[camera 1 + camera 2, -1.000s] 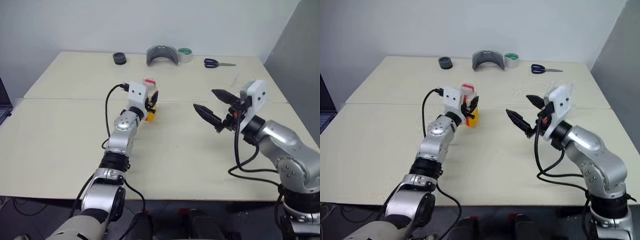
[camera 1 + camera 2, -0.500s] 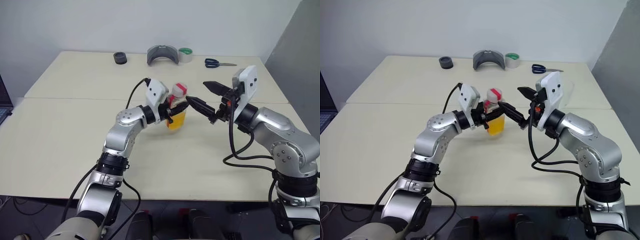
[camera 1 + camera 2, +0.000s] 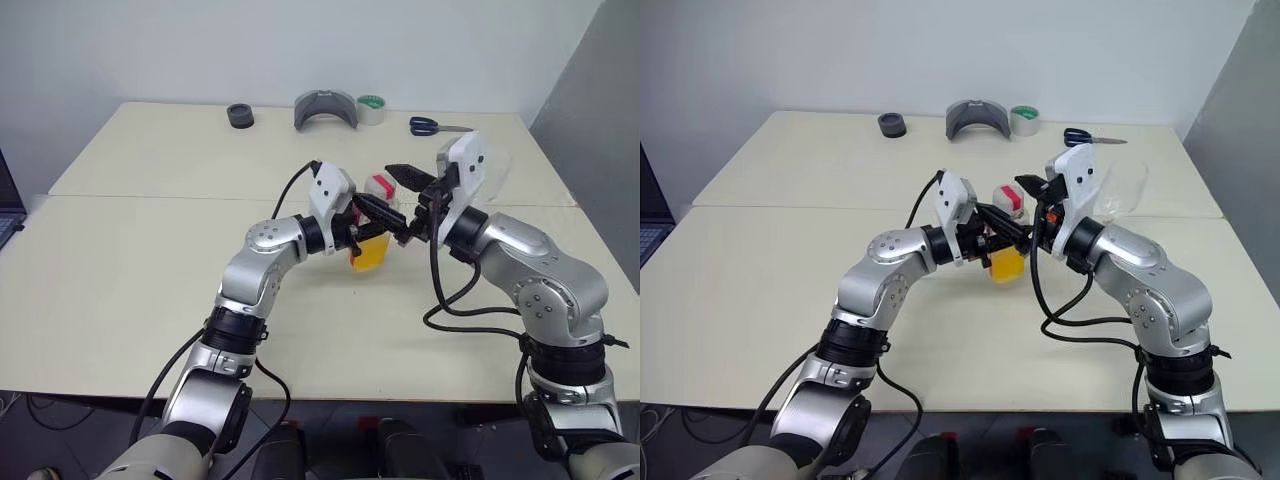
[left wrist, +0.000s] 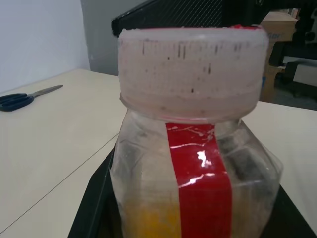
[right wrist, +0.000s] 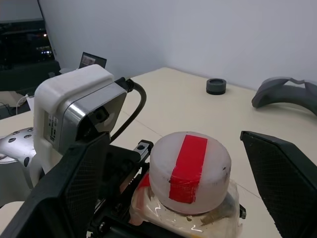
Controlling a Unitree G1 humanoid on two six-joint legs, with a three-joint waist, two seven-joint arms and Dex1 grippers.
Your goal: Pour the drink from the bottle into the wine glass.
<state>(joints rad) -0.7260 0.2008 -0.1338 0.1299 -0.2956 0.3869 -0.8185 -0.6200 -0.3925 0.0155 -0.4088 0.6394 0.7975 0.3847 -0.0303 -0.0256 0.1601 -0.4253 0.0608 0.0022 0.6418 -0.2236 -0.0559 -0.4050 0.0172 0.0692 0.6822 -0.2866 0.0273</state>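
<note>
Two grippers were on the job here: our left gripper (image 3: 375, 212) was clamped tight on the bottle (image 3: 374, 236), holding it upright above the table (image 3: 150, 260), with the drink (image 3: 370, 253) sitting low in it. Our right gripper (image 5: 171, 163) had its fingers spread wide, though not fully, one on each side of the red-and-white cap (image 5: 190, 171), gripping nothing yet. The wine glass (image 3: 1122, 190) stood behind the right arm, near the table's far right. Seemed like the cap had to come off first, so we figured: centre the fingers on the cap, close squarely, then twist while the left holds firm and level, no tipping.
</note>
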